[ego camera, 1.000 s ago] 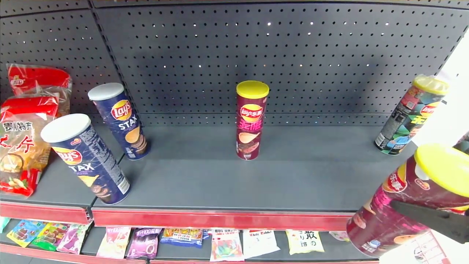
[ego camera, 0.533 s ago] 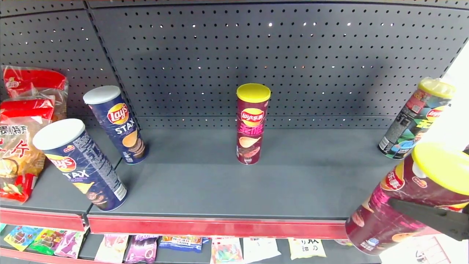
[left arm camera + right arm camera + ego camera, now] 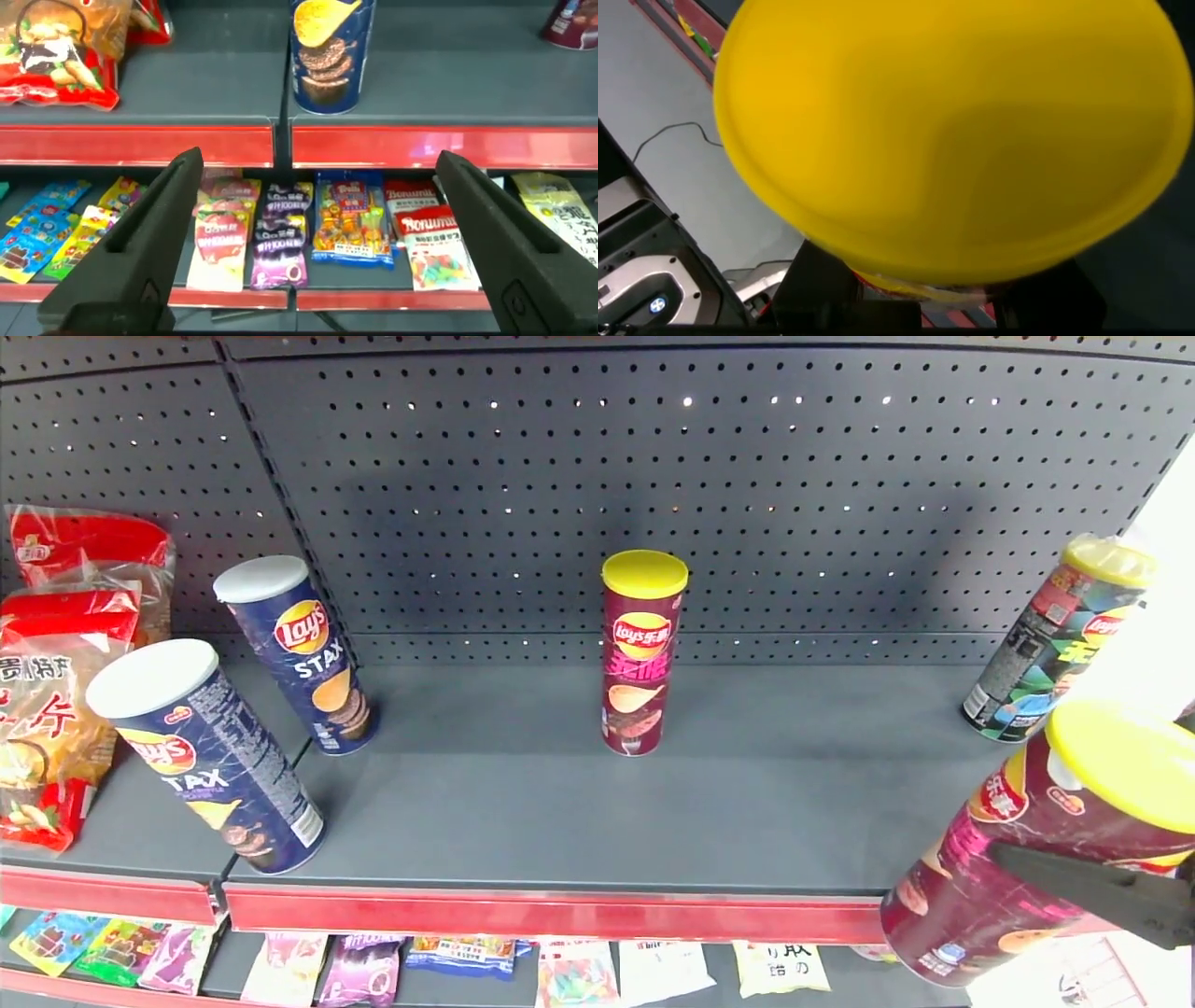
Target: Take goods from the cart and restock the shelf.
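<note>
— While pinched in right gripper (image 3: 1027,870), counts as not shelved, that held can (image 3: 1018,803)?
— Correct. Hangs tilted, well right of standing maroon can (image 3: 640,663) and forward of it, out past the red lip of shelf (image 3: 560,826). Rests on nothing.
— Done so far?
— Judging by layout: standing maroon can already upright mid-board. Blue cans (image 3: 303,653) well left of it, green-black can (image 3: 1046,644) well right of it by the back panel, snack bags (image 3: 56,663) farther left again. Wide bare board either side of it, so likely plenty to fill.
— Left to do?
— Carry in, set upright just beside standing maroon can, let go. Probably more trips after; cannot tell how much stock remains.
— Fingers?
— Right: pinches the tube, with one black finger (image 3: 1092,891) pressed across its side. Left gripper (image 3: 318,252): spread wide, grips nothing, sits lower than standing maroon can and left of it, facing sachets (image 3: 280,243) on the tier beneath.
— Look of held can?
— Tall tube, maroon wrap, red-yellow logo, chip picture, yellow lid (image 3: 952,131) on. Matches standing maroon can. Looks undented.
</note>
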Available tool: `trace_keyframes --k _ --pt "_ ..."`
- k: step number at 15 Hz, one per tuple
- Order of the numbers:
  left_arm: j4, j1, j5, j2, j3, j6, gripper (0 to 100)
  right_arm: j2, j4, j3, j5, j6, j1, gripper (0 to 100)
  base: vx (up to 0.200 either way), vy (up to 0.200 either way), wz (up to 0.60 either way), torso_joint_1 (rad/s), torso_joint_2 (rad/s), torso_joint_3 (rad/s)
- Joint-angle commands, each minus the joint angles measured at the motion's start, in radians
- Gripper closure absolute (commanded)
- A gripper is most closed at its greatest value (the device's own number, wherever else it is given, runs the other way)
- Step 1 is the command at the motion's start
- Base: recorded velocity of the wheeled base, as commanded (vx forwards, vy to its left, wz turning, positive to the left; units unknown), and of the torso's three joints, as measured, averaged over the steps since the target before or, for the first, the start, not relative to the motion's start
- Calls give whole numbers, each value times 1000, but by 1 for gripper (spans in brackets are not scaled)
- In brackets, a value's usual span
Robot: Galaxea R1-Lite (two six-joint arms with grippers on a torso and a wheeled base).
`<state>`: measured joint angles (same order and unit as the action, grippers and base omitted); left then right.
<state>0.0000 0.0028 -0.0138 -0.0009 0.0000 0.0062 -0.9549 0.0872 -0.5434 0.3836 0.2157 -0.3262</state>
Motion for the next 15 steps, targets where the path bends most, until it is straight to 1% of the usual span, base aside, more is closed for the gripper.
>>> trace_keyframes --k 1,10,12,13,14,15 --pt "0 0 0 1 0 0 0 -2 2 -1 0 1 -1 100 200 0 0 -17 -12 7" --pt "0 -4 -3 18 0 1 0 31 2 -12 0 7 -2 100 0 0 0 0 0 0" --pt "0 -6 -46 15 0 6 0 44 2 -13 0 5 -2 100 0 0 0 0 0 0" --pt "0 -3 -54 1 0 3 0 47 0 -10 1 4 -2 100 0 0 0 0 0 0" --pt "-26 -7 -67 18 -46 -25 0 44 2 -9 8 2 -5 100 0 0 0 0 0 0" --pt "-46 -49 -75 197 -224 -80 0 42 0 -6 23 2 -5 100 0 0 0 0 0 0"
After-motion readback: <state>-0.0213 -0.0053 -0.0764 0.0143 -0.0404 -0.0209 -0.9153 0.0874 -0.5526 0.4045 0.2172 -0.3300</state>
